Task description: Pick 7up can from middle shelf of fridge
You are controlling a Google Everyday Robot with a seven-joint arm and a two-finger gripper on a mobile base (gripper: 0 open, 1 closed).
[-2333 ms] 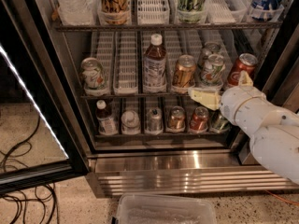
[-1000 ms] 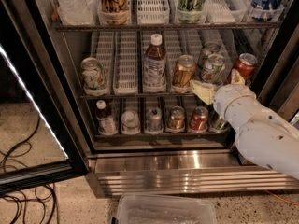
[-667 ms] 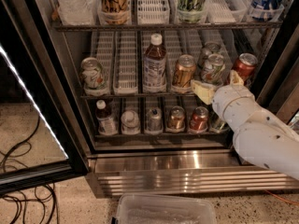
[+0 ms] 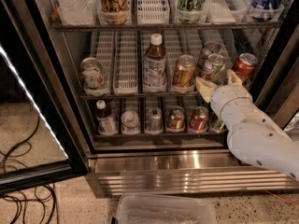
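Hand (image 4: 218, 83) was released, fingers (image 4: 204, 88) spread, nothing held. It sat at the front lip of the middle shelf (image 4: 126, 95), inside the fridge (image 4: 159, 162) opening.

Change vs ~2 s back: hand had moved in and slightly left. It barely moved in the last second. Both fingers now showed, straddling the lane. No can had moved.

7up can (image 4: 214, 69) stood upright right ahead of the hand, just past the fingertips and roughly on the centreline. Couldn't tell if a finger was touching it.

- Behind it, further from the hand: a second can (image 4: 209, 49) in the same lane.
- Just left of the hand: gold can (image 4: 183, 71), near the left finger.
- Just right: Coke can (image 4: 244, 65), with the right fingertip in front of it.
- Far left: bottle (image 4: 154, 64), then a white can (image 4: 92, 73), well apart.

My read: approach and alignment mostly done, grasp not started. Next it needs a short push in so the fingers pass either side of the 7up can, then a close and a lift out over the lip. Risk: clipping the gold can or the Coke can, since the gaps looked tight on both sides.
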